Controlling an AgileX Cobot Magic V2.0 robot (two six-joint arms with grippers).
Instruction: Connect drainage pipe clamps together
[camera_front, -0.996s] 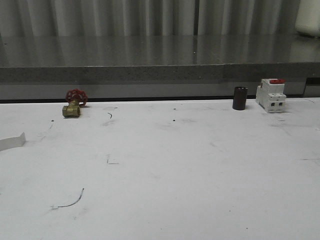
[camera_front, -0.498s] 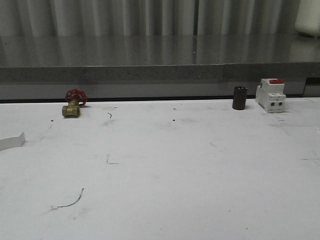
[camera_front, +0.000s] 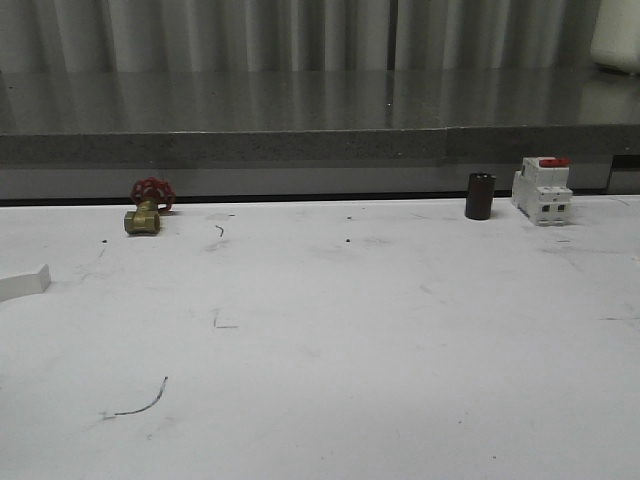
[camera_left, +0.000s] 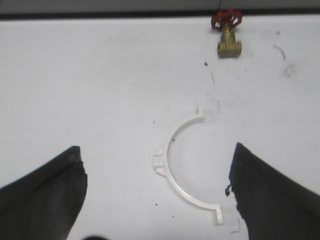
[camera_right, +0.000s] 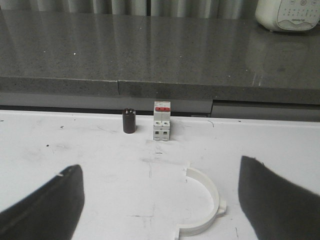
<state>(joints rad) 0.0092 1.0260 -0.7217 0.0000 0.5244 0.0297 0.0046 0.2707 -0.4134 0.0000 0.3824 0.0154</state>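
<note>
White table (camera_front: 350, 340), grey stone ledge (camera_front: 300, 120) behind (glossy), pale curtain (camera_front: 250, 35).

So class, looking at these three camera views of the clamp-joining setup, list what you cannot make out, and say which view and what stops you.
- Left half-ring: front view, cut off by the picture's edge.
- Right half-ring: right wrist view, its near end tab runs off the picture's edge.
- Left gripper and right gripper: finger bases cut off by the edge.
- Circuit breaker markings: too small.
- Device on the counter: cut off by the picture's edge.
</note>
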